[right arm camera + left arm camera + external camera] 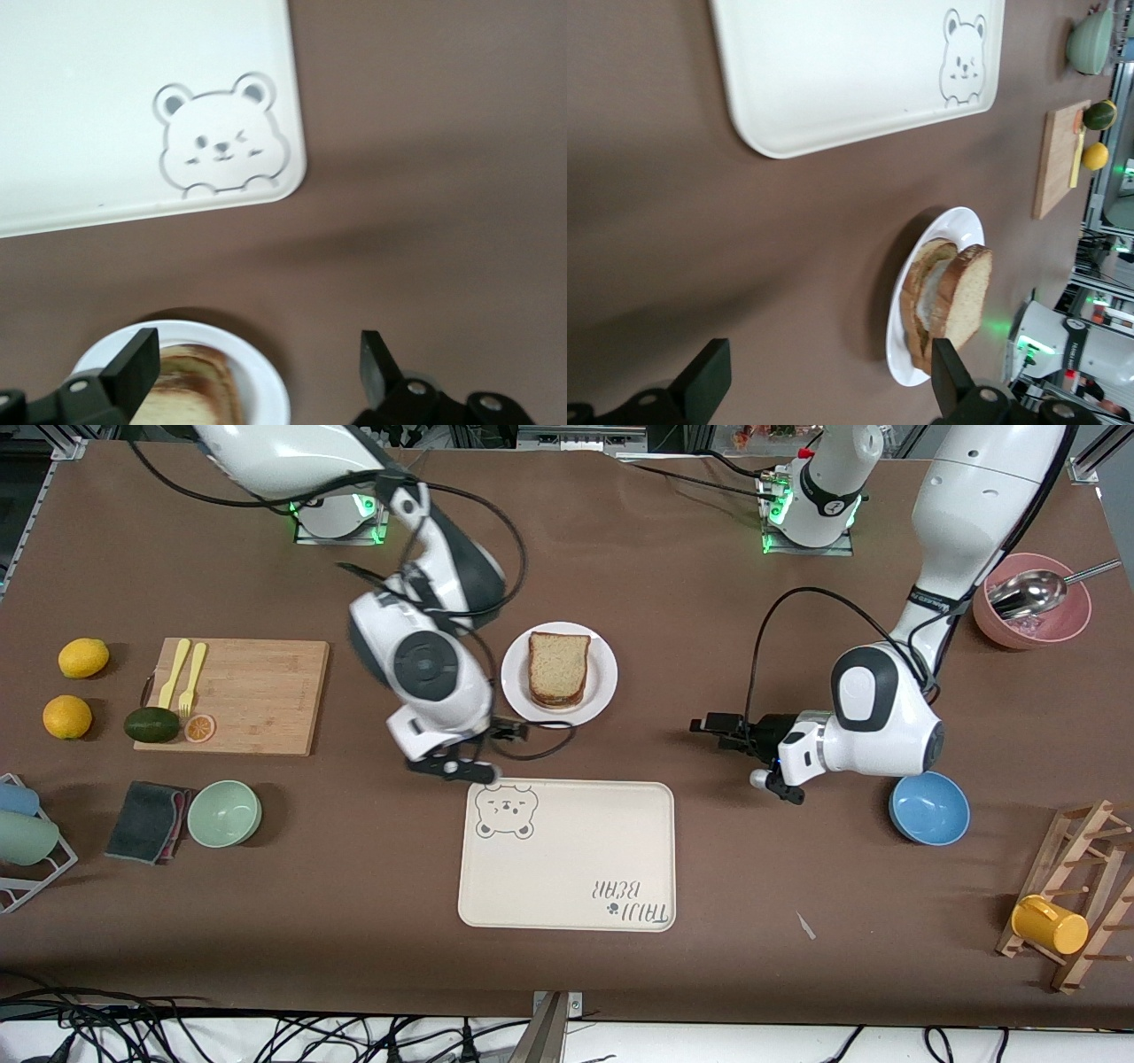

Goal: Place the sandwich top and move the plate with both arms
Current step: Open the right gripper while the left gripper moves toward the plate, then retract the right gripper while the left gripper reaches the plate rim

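Observation:
The sandwich top (559, 664) is a light-brown speckled slice lying on the stacked sandwich on the round white plate (604, 684), mid-table. My right gripper (483, 751) hangs open and holds nothing, over the bare table between the plate's edge and the tray's bear corner. In its wrist view the plate (268, 382) and bread (190, 391) lie just under the open right gripper (252, 367). My left gripper (719, 733) is open and holds nothing, over the table toward the left arm's end, pointing at the plate. Its wrist view shows the top slice (970, 297) and plate (957, 230) ahead of the left gripper (828, 381).
A cream bear tray (567, 855) lies nearer the front camera than the plate. A blue bowl (928, 808), a pink bowl with a spoon (1032, 602) and a rack with a yellow cup (1050, 924) sit at the left arm's end. A cutting board (235, 695), a green bowl (224, 813), a cloth and fruit sit at the right arm's end.

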`<state>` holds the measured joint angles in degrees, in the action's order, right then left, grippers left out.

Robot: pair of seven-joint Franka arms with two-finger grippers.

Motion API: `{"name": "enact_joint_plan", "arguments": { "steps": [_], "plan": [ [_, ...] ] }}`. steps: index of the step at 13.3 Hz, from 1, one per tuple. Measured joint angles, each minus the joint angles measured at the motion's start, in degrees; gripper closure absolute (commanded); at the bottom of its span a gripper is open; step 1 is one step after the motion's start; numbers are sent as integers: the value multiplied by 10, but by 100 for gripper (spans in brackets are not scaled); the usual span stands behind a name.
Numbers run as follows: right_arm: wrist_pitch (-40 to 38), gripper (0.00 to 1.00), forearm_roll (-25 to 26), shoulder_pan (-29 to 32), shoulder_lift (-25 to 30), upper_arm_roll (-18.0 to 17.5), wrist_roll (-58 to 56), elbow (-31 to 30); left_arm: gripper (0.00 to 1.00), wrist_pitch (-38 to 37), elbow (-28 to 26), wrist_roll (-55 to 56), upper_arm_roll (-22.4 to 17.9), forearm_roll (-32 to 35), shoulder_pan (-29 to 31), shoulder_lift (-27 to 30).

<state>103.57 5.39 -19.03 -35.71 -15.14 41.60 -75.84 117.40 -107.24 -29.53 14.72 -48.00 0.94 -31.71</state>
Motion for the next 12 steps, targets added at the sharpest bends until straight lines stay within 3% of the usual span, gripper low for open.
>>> {"name": "enact_joint_plan", "arguments": {
  "steps": [4,7,10,12],
  "plan": [
    [-83,0,-1,70,48,14,-131,0,1,33,-43,-3,49,-16,0,8],
    [-130,0,-22,99,91,75,-253,-4,1,135,-124,-50,102,-100,1,39],
    [-129,0,-37,103,132,134,-326,-51,1,209,-183,-93,138,-180,-4,59],
    [-78,0,-42,103,155,154,-350,-104,1,235,-197,-157,143,-255,-16,54]
  ]
}}
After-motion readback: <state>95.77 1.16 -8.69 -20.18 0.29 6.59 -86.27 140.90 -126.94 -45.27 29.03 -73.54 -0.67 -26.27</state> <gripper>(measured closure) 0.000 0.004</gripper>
